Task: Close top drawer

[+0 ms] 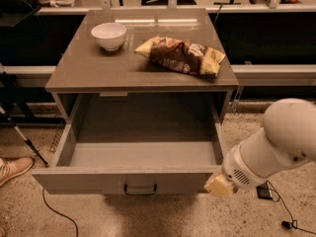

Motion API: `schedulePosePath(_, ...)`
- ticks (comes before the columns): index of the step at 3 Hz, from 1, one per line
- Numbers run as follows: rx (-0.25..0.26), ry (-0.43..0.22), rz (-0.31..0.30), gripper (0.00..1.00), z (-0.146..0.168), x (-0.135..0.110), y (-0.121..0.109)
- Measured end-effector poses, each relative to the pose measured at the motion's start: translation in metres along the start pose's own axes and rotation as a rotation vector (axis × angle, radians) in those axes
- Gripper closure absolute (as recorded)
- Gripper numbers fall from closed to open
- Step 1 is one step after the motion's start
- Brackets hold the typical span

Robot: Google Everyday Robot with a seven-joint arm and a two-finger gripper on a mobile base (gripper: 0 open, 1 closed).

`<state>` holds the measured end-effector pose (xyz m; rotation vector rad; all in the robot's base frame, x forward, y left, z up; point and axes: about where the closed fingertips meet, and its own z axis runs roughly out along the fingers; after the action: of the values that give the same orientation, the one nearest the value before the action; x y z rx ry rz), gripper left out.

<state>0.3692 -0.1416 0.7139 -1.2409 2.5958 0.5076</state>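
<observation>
The top drawer (140,154) of the grey-beige cabinet stands pulled far out toward me and is empty inside. Its front panel (89,180) carries a small dark bar handle (140,189) at centre. My gripper (220,184) is at the end of the white arm (276,147), coming in from the right. It sits against the right end of the drawer's front panel, at about the panel's height. Only its cream-coloured tip shows.
On the cabinet top (89,68) stand a white bowl (109,35) at the back left and a brown chip bag (181,56) at the right. A shoe (14,169) and cables (54,209) lie on the floor at left; a small dark device (264,191) lies at right.
</observation>
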Motion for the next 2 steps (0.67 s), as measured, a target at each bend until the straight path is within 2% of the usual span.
schedulePosePath(1,-0.011,0.019,0.050,1.00,0.044,0.000,-0.004)
schedulePosePath(2,0.014,0.010,0.088,1.00,0.075,-0.015,-0.024)
